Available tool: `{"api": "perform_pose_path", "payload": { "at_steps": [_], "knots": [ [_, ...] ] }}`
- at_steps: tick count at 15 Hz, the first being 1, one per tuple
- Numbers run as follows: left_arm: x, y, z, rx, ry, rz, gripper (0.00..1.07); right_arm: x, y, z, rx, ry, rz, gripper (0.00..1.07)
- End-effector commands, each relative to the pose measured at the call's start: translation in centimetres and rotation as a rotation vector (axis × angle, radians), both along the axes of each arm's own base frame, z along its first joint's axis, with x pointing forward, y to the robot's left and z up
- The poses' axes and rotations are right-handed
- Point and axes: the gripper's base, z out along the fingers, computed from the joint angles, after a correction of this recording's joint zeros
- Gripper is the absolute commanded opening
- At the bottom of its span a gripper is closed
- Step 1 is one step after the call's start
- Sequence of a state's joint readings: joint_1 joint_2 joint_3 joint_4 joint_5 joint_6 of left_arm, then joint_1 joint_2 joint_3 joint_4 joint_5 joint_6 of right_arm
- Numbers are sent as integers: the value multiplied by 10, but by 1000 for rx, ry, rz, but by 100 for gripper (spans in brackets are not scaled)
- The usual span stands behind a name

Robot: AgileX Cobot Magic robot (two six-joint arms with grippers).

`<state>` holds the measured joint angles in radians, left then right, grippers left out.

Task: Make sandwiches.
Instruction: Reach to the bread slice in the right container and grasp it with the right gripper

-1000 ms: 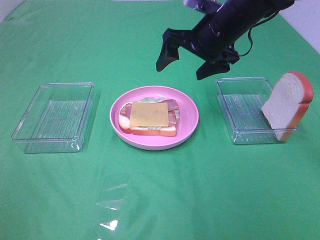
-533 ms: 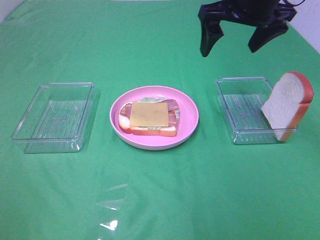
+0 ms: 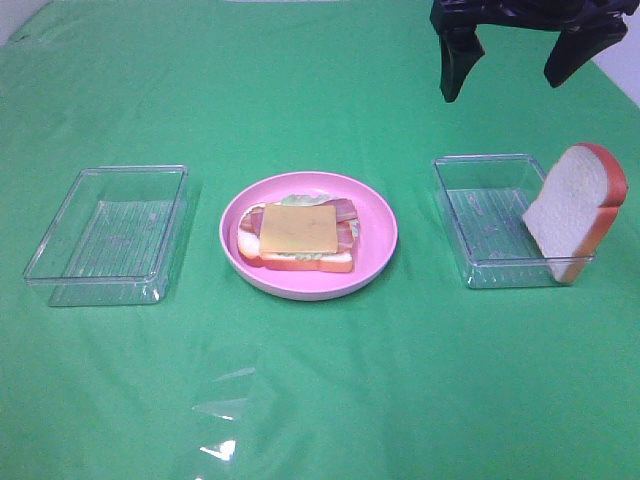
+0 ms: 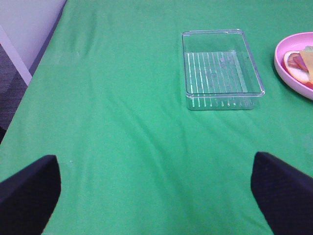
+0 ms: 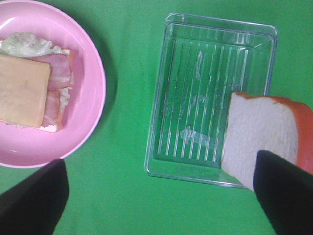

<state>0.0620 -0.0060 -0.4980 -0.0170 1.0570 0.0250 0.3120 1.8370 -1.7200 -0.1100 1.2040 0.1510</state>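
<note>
An open-faced sandwich stack (image 3: 298,234) lies on the round pink plate (image 3: 380,215): a bread slice, green lettuce, bacon strips and yellow cheese on top. It also shows in the right wrist view (image 5: 29,93). A second white bread slice (image 3: 572,210) with orange-brown crust leans upright in the right clear tray (image 3: 480,215), also in the right wrist view (image 5: 261,134). My right gripper (image 3: 515,60) is open and empty, high above and behind that tray. My left gripper (image 4: 156,196) is open and empty, well away from the left tray (image 4: 220,68).
An empty clear tray (image 3: 112,233) stands left of the plate. Green cloth covers the table. The cloth's left edge and a grey floor (image 4: 12,83) show in the left wrist view.
My right gripper has moved from above and behind the plate to the right and back, and now hangs behind the right tray. The food has not moved.
</note>
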Motion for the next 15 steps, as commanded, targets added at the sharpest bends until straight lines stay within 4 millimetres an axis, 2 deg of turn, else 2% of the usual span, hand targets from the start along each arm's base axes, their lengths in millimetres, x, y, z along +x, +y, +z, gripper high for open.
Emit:
{"api": "perform_pose_path", "payload": {
  "at_steps": [1,4,9,10,15],
  "knots": [
    [-2,0,0,-4,-19,-5,100,3,-27,5,2,9,-89,98],
    [-2,0,0,-4,-19,-5,100,7,-66,4,23,45,-180,98],
    [-2,0,0,-4,-19,-5,100,10,-105,-3,107,99,-262,98],
    [-2,0,0,-4,-19,-5,100,13,-119,-10,118,116,-277,98],
    [-2,0,0,-4,-19,-5,100,27,-131,-47,98,210,-257,98]
  ]
}}
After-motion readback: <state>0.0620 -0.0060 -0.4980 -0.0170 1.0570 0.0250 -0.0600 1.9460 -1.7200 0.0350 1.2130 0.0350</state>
